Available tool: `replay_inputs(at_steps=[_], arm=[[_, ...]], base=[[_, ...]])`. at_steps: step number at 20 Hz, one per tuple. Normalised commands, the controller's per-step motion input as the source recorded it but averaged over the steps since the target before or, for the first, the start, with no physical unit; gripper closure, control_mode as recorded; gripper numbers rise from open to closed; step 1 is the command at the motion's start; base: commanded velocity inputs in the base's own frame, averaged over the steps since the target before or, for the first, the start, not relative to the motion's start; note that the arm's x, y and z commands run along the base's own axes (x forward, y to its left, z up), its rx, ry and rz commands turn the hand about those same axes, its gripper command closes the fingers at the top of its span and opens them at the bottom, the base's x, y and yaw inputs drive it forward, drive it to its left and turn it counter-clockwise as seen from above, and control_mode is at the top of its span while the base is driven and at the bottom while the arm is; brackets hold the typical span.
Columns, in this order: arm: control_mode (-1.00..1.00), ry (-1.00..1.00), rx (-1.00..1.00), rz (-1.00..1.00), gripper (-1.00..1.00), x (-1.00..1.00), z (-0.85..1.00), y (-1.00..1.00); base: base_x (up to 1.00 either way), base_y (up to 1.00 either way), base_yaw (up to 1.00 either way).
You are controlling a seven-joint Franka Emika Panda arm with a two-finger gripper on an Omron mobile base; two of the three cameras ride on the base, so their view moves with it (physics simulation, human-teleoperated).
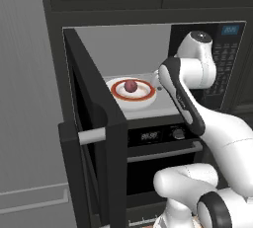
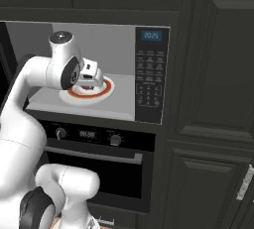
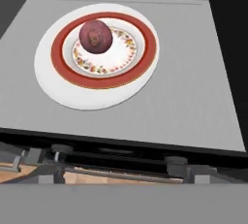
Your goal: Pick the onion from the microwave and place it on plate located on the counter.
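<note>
The hand [image 2: 95, 80] sits at the front of the open microwave [image 2: 151, 74], in the left middle of the right base view, at the near edge of the white plate with a red-orange ring [image 2: 105, 93]. Its fingers cannot be made out clearly in either base view, and in the hand view the tips are lost in the bottom band; it is taken as spread wide, with nothing between the fingers.

The onion [image 3: 95, 36] lies ahead of the hand and apart from it. In the hand view it is in the upper left of the frame, a dark red-purple ball resting on the flowered centre of the ringed plate [image 3: 92, 97], which lies on the pale grey microwave floor. The front lip of the microwave runs across the lower part of that frame, between the onion and the camera.

In the left base view the onion [image 1: 130, 85] is at the centre of the frame on the same plate [image 1: 146, 95], with the arm's white wrist just to its right, near the plate's right rim. The microwave door [image 1: 94, 123] stands swung open on the left of that frame, its dark bar handle [image 1: 92, 135] sticking out to the left. Below the cavity is the black oven [image 2: 99, 158] with knobs and a clock. The keypad panel with a blue display [image 2: 151, 35] is at the right of the microwave in the right base view.
</note>
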Motion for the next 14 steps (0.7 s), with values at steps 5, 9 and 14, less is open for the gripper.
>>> replay_inputs(at_steps=[5,9,14], arm=[[-1.0,-0.17,0.01,0.0,-1.0,0.41,-0.25,0.45],[-1.0,-0.02,0.0,0.0,-1.0,0.62,-0.01,0.5],[-1.0,0.0,0.0,0.0,-1.0,0.71,0.0,0.32]], base=[[0.0,0.0,0.0],[0.0,0.0,0.0],[0.0,0.0,0.0]])
